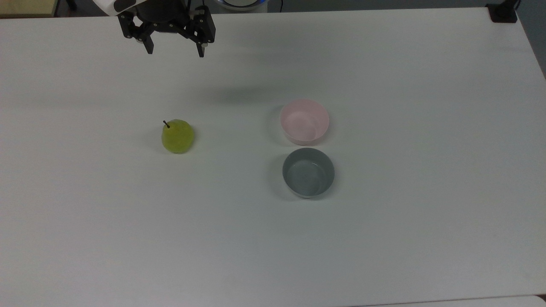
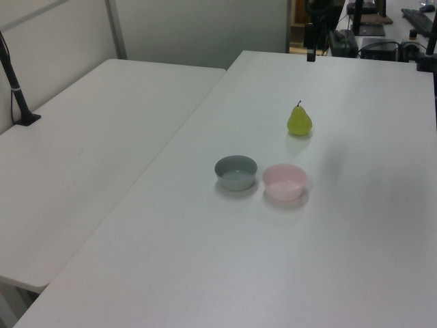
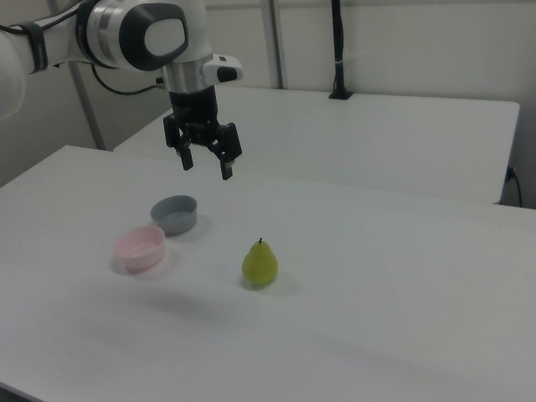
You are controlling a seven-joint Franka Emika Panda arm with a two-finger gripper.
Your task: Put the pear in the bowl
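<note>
**Nothing moved yet: pear waits on counter, bowl empty**

Top view: the claw hangs spread wide and empty near the far edge of the white counter, well apart from the pear. The pink bowl sits empty just beside a grey bowl. Reaching, grasping, carrying and releasing all appear to remain.

Left view: the pear stands upright, stem up, beyond both bowls.

Right view: the claw hovers high above the counter, a height the top view cannot convey.

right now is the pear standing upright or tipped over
Upright. The pear stands on its wide base on the table, stem pointing up, apart from both bowls.
</note>
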